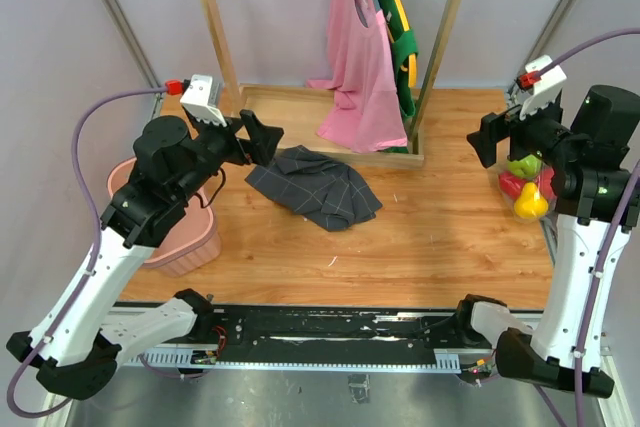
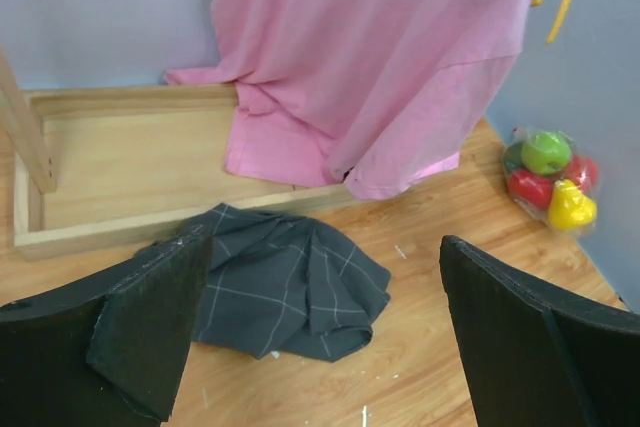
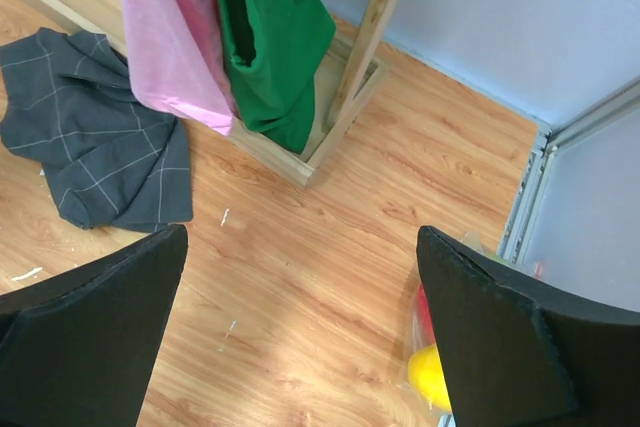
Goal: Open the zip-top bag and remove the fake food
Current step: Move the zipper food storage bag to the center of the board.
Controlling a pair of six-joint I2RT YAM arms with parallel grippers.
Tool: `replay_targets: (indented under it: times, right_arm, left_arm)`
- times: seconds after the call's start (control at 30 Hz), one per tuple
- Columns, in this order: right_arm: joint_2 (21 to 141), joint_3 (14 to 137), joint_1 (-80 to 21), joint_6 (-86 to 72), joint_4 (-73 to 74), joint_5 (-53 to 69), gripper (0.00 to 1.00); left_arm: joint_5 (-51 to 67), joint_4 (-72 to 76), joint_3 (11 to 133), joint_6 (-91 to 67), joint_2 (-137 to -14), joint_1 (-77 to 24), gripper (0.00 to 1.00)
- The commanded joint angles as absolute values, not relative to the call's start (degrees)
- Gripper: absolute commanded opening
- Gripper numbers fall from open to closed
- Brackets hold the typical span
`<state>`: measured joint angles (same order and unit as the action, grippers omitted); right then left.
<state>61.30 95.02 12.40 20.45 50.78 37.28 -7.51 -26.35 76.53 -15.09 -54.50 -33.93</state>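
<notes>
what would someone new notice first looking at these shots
Most likely the pink shirt hanging from the wooden rack at the far middle of the table, with a green garment beside it. Next come the crumpled grey checked cloth lying mid-table in front of the rack, and the zip-top bag of bright fake food at the right edge. A pink basket sits at the left edge.
</notes>
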Motion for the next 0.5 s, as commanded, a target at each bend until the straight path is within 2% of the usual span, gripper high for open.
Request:
replay_targets:
  times: [0.0, 0.17, 0.47]
  right_arm:
    - [60.24, 93.66, 9.72, 18.19, 49.01, 31.06, 0.98]
    - [58.68, 89.50, 6.37, 17.99, 46.19, 24.88, 0.98]
    - [54.36, 74.72, 1.43, 22.81, 43.03, 18.00, 0.98]
  left_arm:
    - [-3.49, -24.10, 73.13, -16.01, -52.84, -30.42, 0.99]
    - [1.40, -22.28, 65.95, -17.63, -47.83, -25.49, 0.99]
    - [10.62, -18.23, 49.09, -22.95, -34.44, -17.79, 0.99]
